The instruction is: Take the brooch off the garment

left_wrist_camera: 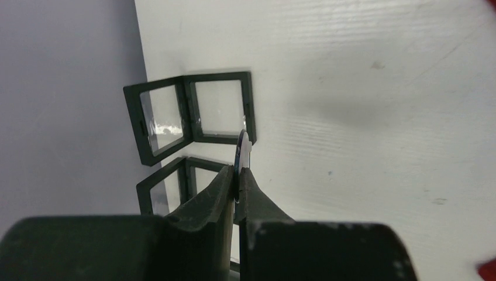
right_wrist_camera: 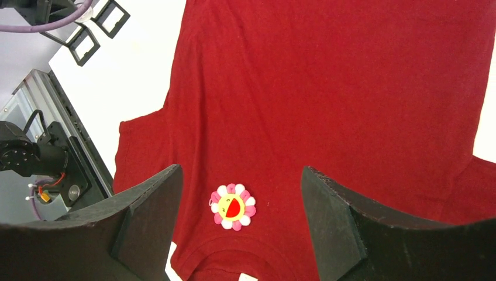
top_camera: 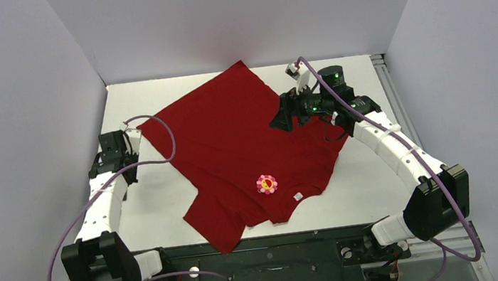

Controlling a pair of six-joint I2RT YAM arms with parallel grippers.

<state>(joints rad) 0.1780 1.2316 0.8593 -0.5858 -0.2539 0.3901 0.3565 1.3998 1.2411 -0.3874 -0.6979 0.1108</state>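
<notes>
The garment (top_camera: 232,139), a dark-red T-shirt, lies spread flat on the white table, neckline toward the near edge. The brooch (top_camera: 266,183), a pink-and-white flower with a yellow face, is pinned on its chest just above the collar and the small white tag (top_camera: 298,196). My right gripper (top_camera: 285,116) hangs open and empty above the shirt's far right part. In the right wrist view the brooch (right_wrist_camera: 233,206) shows well below and between the spread jaws of that gripper (right_wrist_camera: 240,175). My left gripper (top_camera: 118,151) is off the shirt by the left edge, shut on a thin flat disc (left_wrist_camera: 241,153).
Two hinged black frames with clear panes (left_wrist_camera: 193,111) (left_wrist_camera: 169,187) lie on the table under my left gripper, next to the left wall; they also show in the right wrist view (right_wrist_camera: 96,26). Grey walls enclose the table on three sides. Purple cables loop from both arms.
</notes>
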